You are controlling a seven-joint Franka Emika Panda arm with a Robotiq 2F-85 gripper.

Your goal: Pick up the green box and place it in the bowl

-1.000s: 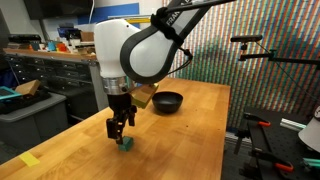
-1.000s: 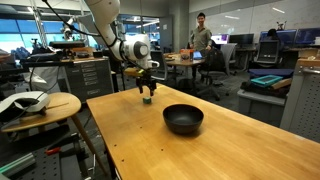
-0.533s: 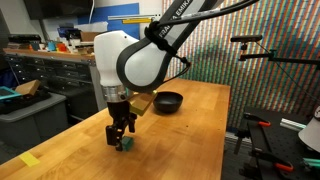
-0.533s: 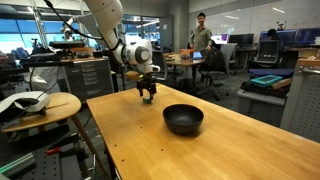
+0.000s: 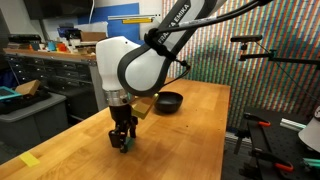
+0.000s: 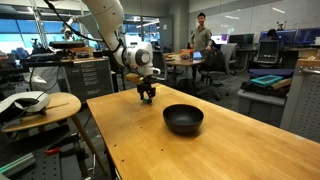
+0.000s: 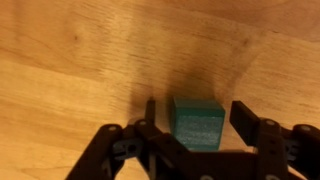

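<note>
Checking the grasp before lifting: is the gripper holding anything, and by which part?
Nothing yet. The open gripper straddles the green box, with a gap at each side.
</note>
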